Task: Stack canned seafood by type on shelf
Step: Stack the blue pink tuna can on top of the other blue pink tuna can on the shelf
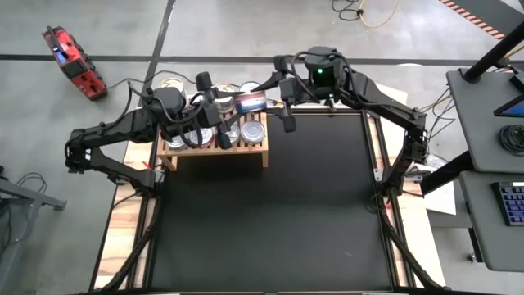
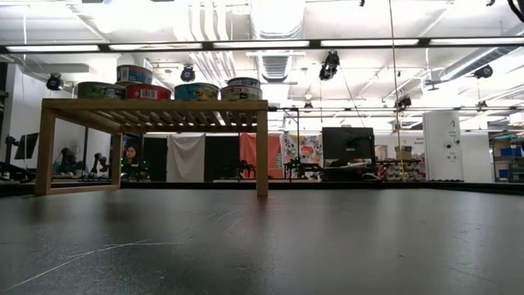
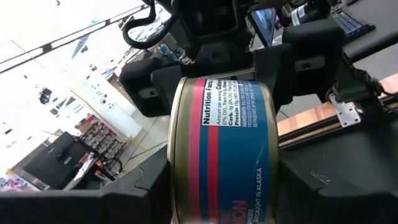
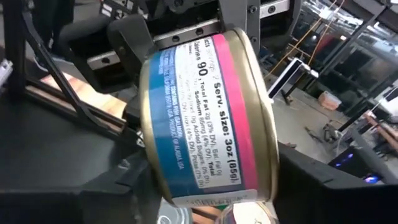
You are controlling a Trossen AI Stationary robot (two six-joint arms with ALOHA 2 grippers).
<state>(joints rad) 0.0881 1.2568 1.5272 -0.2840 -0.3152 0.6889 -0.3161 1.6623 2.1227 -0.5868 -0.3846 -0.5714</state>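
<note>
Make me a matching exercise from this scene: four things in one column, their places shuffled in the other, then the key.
Things
1. blue-and-pink can
2. shelf
3. red device
4. keyboard

Places
A. on the floor beyond the table's far left corner
B. held by the left gripper, with the right gripper at its other end
C. on the side desk at the right
D. at the table's far left, bearing tins

Pairs: 1-B, 2-D, 3-A, 4-C
</note>
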